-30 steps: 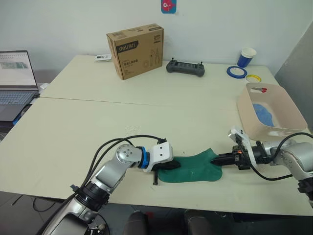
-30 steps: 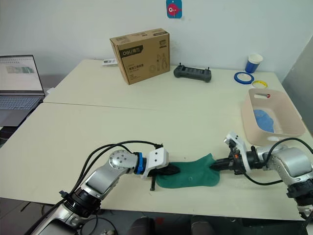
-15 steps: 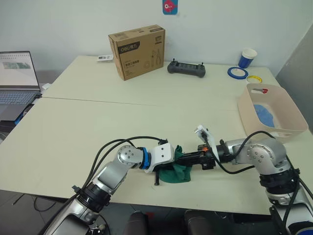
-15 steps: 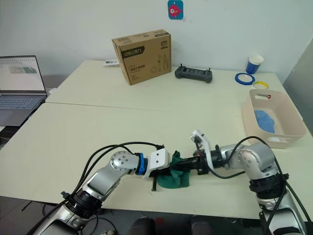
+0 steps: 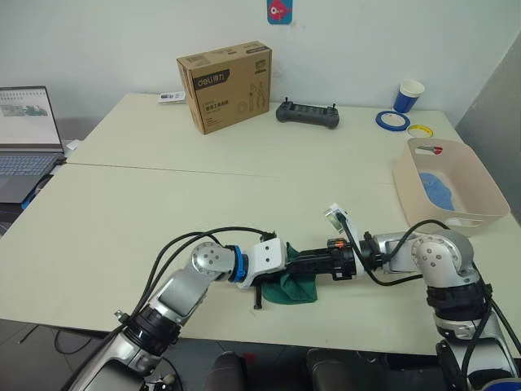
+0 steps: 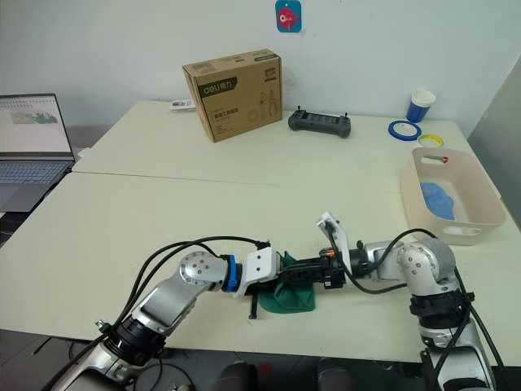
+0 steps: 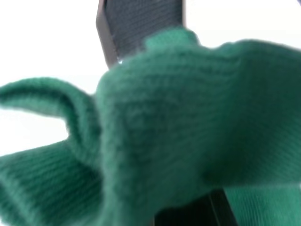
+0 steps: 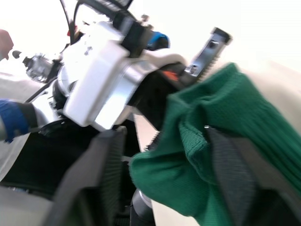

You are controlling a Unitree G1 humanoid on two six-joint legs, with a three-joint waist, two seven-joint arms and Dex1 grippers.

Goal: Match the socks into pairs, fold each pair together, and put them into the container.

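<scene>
Pale bench [image 5: 146, 212], front edge: green socks [image 5: 291, 287] bunched into a folded lump, doubled over on themselves, lying flat on the surface. Cannot tell from the fabric whether one layer or two.

Left gripper [image 5: 284, 274] at the lump's near-left end, fingers [image 7: 138, 21] closed on the fabric, cloth draped over them in the wrist view. Right gripper [image 5: 307, 262] reaching in from the other side, tip to tip with the left. Its fingers [image 8: 106, 174] set wide, straddling the fold, with a slack gap on one side; looks like no firm pinch.

Further right, well apart from the lump: container [image 5: 488, 213] near the bench's right edge, blue socks [image 5: 435, 189] already lying inside. Small red-and-white item at its far end, too small to make out. Whether white lies under the blue, cannot tell.

Far side of the bench: box [image 5: 225, 85], controller [image 5: 308, 114], cup [image 5: 410, 95], two tape rolls [image 5: 391, 120]. Laptop [image 5: 20, 138] on a separate surface at the left.

Judged progress: blue done and binned; green matched and mid-fold, not yet carried over. Left to do: finish the fold, lift the bundle, cross to the container, drop it in. Likely the last pair or close to it.
</scene>
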